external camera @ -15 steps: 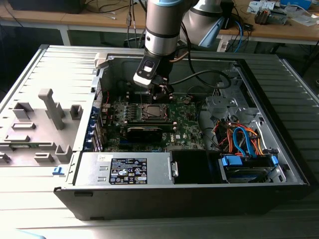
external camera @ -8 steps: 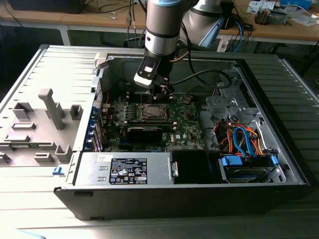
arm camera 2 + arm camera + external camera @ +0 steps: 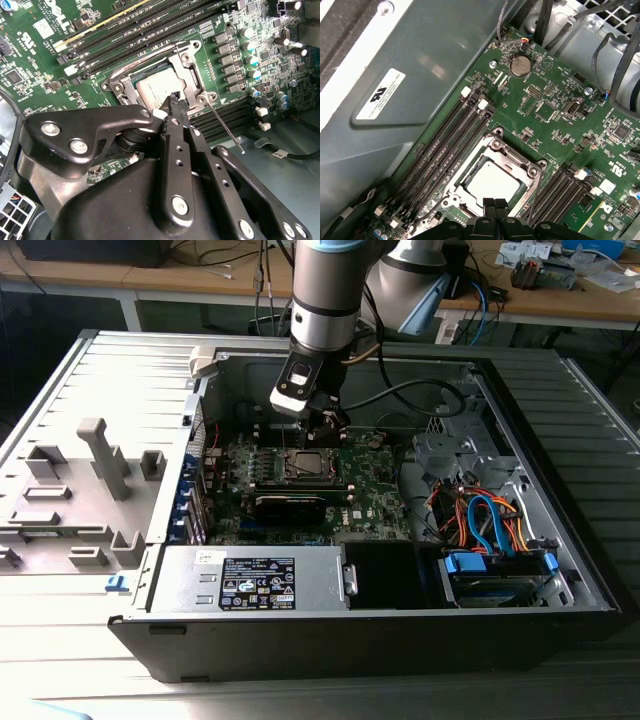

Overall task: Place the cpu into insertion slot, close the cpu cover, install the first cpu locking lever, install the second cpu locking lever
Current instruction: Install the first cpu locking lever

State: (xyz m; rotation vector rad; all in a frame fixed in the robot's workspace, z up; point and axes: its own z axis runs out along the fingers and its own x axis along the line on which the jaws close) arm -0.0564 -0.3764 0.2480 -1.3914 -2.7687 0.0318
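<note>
Gripper [image 3: 494,205] has its 2 tips pressed together, holding nothing, right at the edge of the cpu cover [image 3: 520,152]. The cpu [image 3: 492,181] lies flat under that cover, in the insertion slot [image 3: 469,172].

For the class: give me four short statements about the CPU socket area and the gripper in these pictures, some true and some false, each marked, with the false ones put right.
1. The cpu lies in the insertion slot. True.
2. The cpu cover stands upright, swung open. False: it lies flat, framing the cpu.
3. In the exterior view, the gripper hangs over the orange and blue cables on that view's right. False: it is at the slot, with its fingers at the cover's edge in the first wrist view.
4. A thin metal lever juts out past a corner of the cover in the second wrist view. True.
</note>
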